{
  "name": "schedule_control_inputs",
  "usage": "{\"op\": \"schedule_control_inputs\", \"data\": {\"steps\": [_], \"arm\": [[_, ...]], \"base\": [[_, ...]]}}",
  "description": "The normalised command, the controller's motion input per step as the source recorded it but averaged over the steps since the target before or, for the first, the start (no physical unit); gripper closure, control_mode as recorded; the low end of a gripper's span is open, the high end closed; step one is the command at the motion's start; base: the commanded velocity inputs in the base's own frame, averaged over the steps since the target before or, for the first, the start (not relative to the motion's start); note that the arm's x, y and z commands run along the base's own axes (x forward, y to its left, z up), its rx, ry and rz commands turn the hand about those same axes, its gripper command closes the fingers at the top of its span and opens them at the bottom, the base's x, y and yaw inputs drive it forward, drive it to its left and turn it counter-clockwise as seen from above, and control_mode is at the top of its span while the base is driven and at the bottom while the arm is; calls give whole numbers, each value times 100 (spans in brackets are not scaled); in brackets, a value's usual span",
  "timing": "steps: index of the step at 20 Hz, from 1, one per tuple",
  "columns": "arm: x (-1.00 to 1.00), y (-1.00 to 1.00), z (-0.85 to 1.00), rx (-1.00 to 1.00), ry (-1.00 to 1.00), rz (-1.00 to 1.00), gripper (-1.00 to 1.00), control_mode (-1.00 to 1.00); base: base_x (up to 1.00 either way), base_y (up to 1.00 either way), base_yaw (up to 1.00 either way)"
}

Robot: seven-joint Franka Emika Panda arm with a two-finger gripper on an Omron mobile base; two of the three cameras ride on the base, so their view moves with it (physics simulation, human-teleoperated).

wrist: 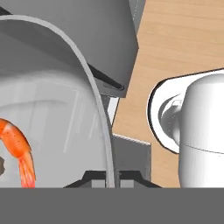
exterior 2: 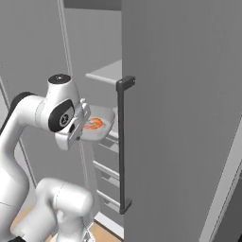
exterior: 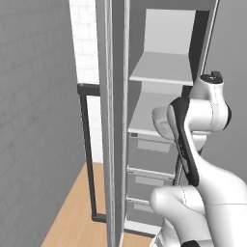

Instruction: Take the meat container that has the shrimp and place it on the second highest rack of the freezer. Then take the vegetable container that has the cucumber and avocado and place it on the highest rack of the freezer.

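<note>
— One arm, one tray: what do you see of the pose?

— Your arm rises from the base, bends at the elbow and reaches forward into the open freezer [exterior: 159, 43]. The gripper [exterior 2: 80, 124] is clamped on the near rim of the meat container [exterior 2: 105, 124], holding it level, at about the height of the lower of the two open shelves.

— And what's in it?

— One shrimp [exterior 2: 94, 124], orange-pink, lying in the tray; in the hand view you see it at the left edge [wrist: 17, 146] behind the tray's curved rim [wrist: 94, 100].

— What's around you, left to right?

— One grey wall [exterior: 34, 120], then the freezer door edge [exterior: 113, 120], then two pale shelves, the highest rack [exterior: 161, 67] above the second one [exterior: 144, 116], and grey drawers [exterior: 152, 161] stacked below. In the right base view the door with its one black bar handle [exterior 2: 122, 146] stands just right of the tray.
</note>
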Motion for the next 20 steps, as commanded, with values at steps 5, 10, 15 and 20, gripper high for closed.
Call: {"op": "schedule_control_inputs", "data": {"steps": [5,10,15,20], "arm": [[0,0,0,0,0,0,100,100],[0,0,0,0,0,0,100,100],[0,0,0,0,0,0,100,100],[0,0,0,0,0,0,100,100]], "base": [[41,-15,0],[59,3,-1],[33,49,-18],[20,50,-19]]}}
